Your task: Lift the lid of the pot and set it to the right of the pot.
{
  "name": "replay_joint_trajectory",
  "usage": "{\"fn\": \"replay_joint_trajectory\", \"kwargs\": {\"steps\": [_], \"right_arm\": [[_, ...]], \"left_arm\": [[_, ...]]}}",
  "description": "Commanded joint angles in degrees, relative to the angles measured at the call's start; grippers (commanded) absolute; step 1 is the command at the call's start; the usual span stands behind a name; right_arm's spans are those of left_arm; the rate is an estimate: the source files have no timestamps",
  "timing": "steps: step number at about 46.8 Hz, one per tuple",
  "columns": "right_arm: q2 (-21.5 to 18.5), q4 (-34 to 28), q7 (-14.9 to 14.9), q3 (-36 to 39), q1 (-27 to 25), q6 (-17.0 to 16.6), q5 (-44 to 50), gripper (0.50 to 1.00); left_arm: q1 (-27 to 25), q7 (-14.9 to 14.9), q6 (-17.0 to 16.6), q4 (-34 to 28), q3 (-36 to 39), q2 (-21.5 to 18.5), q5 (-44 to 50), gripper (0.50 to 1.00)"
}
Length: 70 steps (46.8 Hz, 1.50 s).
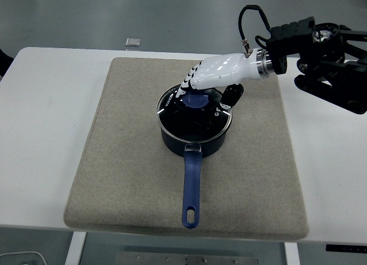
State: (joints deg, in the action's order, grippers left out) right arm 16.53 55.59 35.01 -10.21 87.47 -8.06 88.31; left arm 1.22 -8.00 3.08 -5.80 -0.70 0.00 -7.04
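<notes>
A dark blue pot (194, 140) sits in the middle of a big tan mat (132, 162) on the white table (51, 104). Its long blue handle (191, 187) points toward the near edge of the table and has a hole at the end. On top of the pot is a round glass lid (195, 111) with a shiny metal rim. You can see through the glass into the dark pot. In the middle of the lid is a blue knob (198, 98).

The right hand (213, 73) is white with black joints. It comes in from the right on a black arm (321, 53) and reaches down and to the left over the lid. Its fingers (187, 81) are curled over the top of the blue knob, and the dark thumb (231, 95) hangs down on the right side of the knob. The hand looks partly open around the knob. The lid lies flat on the pot.

A small grey square thing (133, 42) lies past the far edge of the table
</notes>
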Motion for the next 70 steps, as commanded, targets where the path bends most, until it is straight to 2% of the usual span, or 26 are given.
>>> {"fn": "replay_joint_trajectory", "kwargs": {"steps": [1,8,11,34,56,70], "right_arm": [[-0.01,0.04,-0.01,0.11,-0.11,-0.29,0.02,0.711],[-0.01,-0.05,-0.01,0.19,-0.02,-0.29,0.02,0.574],[-0.01,-0.05,-0.01,0.19,0.06,-0.37,0.02,0.5],[-0.18,-0.31,-0.01,0.28,1.12,-1.78,0.02,0.5],[-0.18,-0.31,-0.01,0.46,2.79,-1.78,0.11,0.5],[-1.77,-2.68,-0.01,0.81,3.14,-1.78,-0.15,0.5]], "left_arm": [[0.01,0.0,0.0,0.0,0.0,0.0,0.01,1.0],[0.01,0.0,0.0,0.0,0.0,0.0,0.01,1.0],[0.01,0.0,0.0,0.0,0.0,0.0,0.01,1.0],[0.01,0.0,0.0,0.0,0.0,0.0,0.01,1.0],[0.01,0.0,0.0,0.0,0.0,0.0,0.01,1.0],[0.01,0.0,0.0,0.0,0.0,0.0,0.01,1.0]]}}
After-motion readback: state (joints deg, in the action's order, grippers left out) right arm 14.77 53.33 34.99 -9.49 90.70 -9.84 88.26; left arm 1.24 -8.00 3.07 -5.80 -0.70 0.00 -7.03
